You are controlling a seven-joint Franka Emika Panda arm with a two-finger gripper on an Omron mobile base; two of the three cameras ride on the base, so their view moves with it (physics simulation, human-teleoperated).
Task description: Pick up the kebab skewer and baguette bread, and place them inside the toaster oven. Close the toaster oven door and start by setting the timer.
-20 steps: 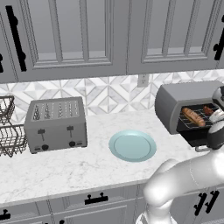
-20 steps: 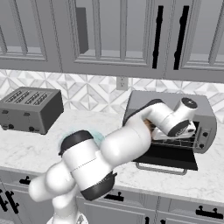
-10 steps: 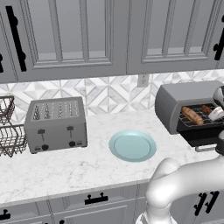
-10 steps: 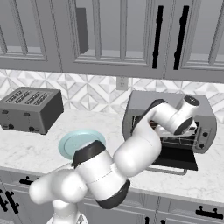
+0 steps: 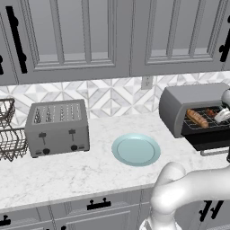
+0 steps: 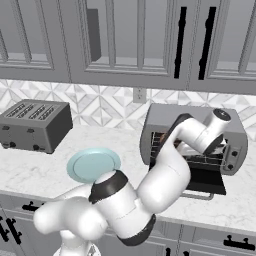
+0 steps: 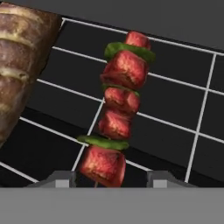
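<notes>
The kebab skewer [image 7: 116, 116], red chunks with green pieces, lies on the wire rack inside the toaster oven [image 5: 179, 105]. My gripper [image 7: 111, 180] is open, its fingertips [image 7: 61, 179] standing on either side of the skewer's near end with a gap on the right. The baguette bread [image 7: 22, 65] rests on the same rack, just left of the skewer in the hand view. From the left base view the baguette bread [image 5: 197, 117] and the skewer [image 5: 211, 112] sit side by side in the oven. The toaster oven door [image 6: 207, 181] hangs open and flat, and my hand reaches in over it.
A teal plate [image 5: 135, 149] lies bare on the marble counter. A light grey slot toaster [image 5: 57, 127] stands to the left, with wire baskets [image 5: 9, 134] beyond it. Upper cabinets [image 5: 90, 36] hang above the counter.
The open jaws have moved in on the kebab skewer, which still rests on the rack. The hand stays inside the oven mouth.
</notes>
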